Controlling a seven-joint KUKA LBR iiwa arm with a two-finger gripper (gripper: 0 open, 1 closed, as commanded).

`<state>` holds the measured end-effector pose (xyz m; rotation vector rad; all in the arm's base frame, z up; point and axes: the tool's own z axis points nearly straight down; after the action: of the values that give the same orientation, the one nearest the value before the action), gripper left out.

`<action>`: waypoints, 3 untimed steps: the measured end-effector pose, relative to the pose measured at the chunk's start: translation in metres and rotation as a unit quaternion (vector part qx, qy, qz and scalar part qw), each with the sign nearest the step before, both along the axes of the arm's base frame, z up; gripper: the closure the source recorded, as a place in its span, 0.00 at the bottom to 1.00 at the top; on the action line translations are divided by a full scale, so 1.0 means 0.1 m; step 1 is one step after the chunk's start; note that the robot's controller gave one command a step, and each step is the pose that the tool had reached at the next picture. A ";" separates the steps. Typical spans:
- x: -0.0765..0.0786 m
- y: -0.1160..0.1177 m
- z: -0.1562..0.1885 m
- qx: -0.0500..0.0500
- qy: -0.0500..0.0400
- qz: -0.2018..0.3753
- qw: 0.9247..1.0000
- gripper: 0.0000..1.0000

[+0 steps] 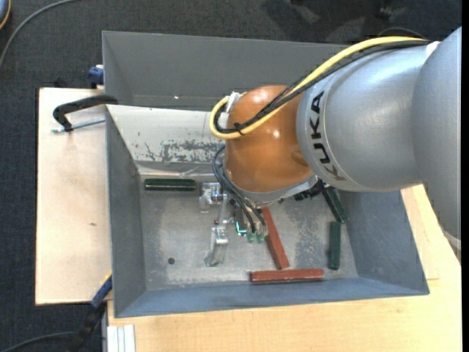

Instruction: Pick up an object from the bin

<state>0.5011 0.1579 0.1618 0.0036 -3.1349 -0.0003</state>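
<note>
Dark carpet lay around the grey metal bin [121, 218], whose speckled floor carried a few loose sticks, some close to one another. The gripper [215, 220] hung left of the floor's middle, beneath the orange cover [264, 149] on the wrist. Its two metal fingers [218, 246] stood apart, one towards the back and one towards the front. What showed between them looked like bare floor, so it held nothing.

Nearest on its right lay a red-brown stick [276, 244]. Its long axis ran diagonally, from the back left under the wrist down towards the front right. Its upper end was hidden by the wrist's wiring, so its full length could not be made out.

A second red-brown bar [286, 275] lay flat along the foot of the front wall, with its long axis running left to right. Left of the gripper, a dark green bar [170, 185] also lay left to right, close to the back wall.

At the right, a dark green stick [334, 246] pointed nearly straight from front to back. Another dark green piece [335, 205] slanted just behind it, and the arm cut off its far end. Whether those two touched could not be told. A small dark speck [171, 261] sat on the floor at the front left, too small to name.
</note>
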 end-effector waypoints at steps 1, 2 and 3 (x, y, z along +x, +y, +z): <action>0.29 -0.56 -0.92 -0.002 -0.001 -0.102 0.995 0.00; 0.48 -1.13 -0.77 -0.001 -0.007 -0.122 0.992 0.00; 0.66 -1.80 -0.89 -0.001 -0.007 -0.037 0.999 0.00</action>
<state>0.5676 -0.0220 0.0733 -0.1137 -3.1461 0.0021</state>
